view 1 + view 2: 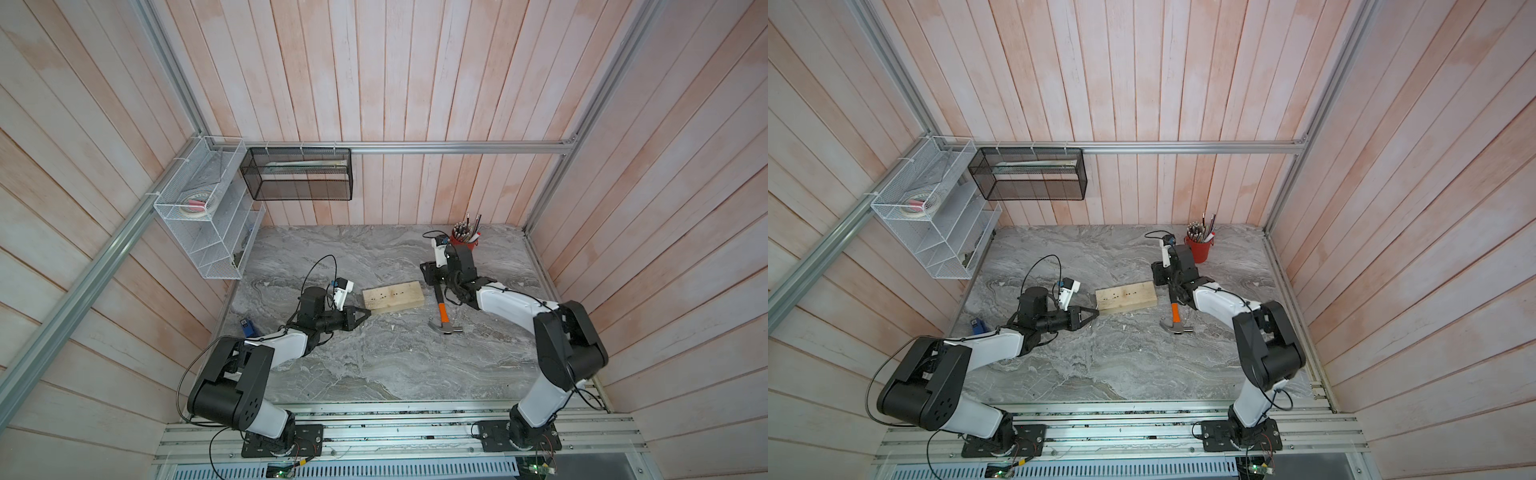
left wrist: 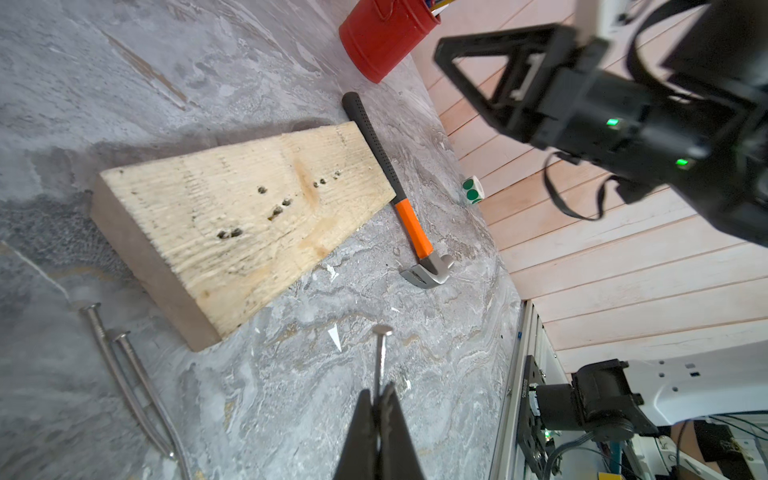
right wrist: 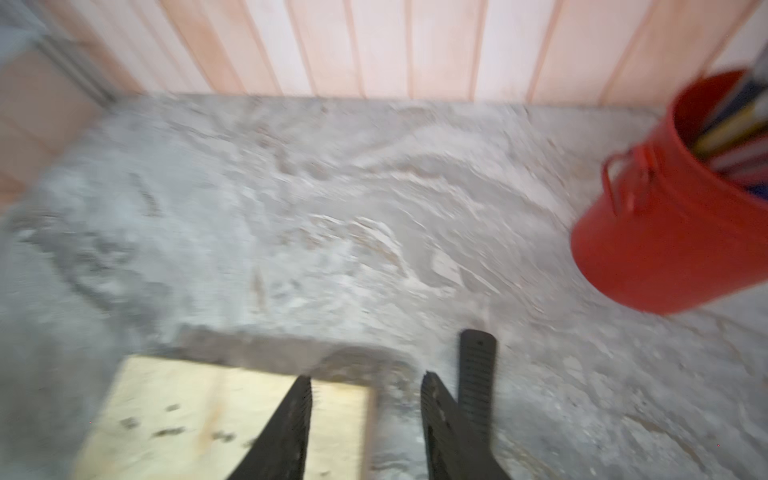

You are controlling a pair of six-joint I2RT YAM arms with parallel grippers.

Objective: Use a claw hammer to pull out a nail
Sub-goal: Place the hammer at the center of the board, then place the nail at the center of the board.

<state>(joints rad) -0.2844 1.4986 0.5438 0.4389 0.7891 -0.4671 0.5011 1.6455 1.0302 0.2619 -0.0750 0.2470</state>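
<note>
The block (image 2: 199,199) is rough pale wood; the claw hammer (image 2: 411,226) has a bright steel head and ribbed black grip.

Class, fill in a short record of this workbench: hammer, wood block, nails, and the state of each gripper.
Claw hammer: lying flat on the table beside the block, not gripped
Wood block: lying flat, holes in its top face, nothing standing in them
Loose nails: two, on the table beside the block
Left gripper: shut on a nail
Right gripper: open, empty, by the hammer's handle end
</note>
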